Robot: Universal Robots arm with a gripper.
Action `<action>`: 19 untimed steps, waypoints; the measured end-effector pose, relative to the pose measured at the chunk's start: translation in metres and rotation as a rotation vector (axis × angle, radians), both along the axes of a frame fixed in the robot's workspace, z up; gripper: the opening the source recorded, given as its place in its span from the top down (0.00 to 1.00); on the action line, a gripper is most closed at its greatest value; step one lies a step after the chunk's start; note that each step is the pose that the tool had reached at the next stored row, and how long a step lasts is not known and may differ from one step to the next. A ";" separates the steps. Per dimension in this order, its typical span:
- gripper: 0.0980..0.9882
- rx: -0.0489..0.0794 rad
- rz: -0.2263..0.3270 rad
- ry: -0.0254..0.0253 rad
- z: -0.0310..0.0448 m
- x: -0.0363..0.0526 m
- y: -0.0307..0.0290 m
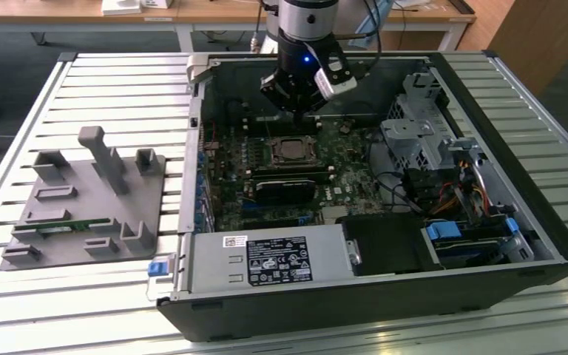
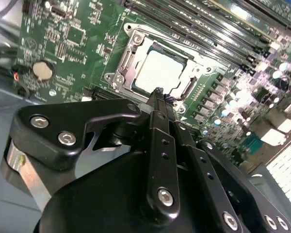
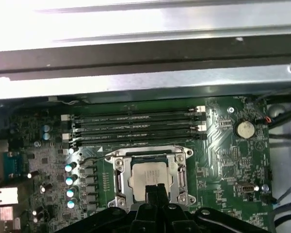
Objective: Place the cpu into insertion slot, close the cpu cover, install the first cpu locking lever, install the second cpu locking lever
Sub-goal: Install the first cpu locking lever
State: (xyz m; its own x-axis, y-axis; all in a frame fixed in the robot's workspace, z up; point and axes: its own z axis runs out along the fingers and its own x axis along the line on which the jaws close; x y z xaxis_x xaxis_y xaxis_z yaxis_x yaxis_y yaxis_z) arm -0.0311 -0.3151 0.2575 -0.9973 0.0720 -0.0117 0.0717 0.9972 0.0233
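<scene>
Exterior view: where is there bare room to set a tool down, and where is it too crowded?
Bare slats of the table lie beyond the grey fixture and in front of it, beside the computer case. Inside the case it is crowded: the claw hangs by the cpu, with cables at the exterior view's right.

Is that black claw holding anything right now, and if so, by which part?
Nothing. The gripper has its fingers shut together and empty, with the tips close to the cpu.
</scene>
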 end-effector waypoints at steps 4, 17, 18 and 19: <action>0.99 0.024 0.034 -0.0001 -0.0001 0.0000 0.0000; 0.99 0.031 0.071 -0.0040 -0.0005 -0.0177 0.0000; 0.99 0.031 0.071 -0.0040 -0.0004 -0.0194 0.0000; 0.99 0.031 0.071 -0.0039 -0.0004 -0.0213 0.0000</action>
State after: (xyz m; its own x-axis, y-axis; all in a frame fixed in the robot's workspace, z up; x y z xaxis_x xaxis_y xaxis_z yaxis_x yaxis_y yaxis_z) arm -0.0524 -0.3150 0.2571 -0.9999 0.0012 -0.0145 0.0004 0.9985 0.0543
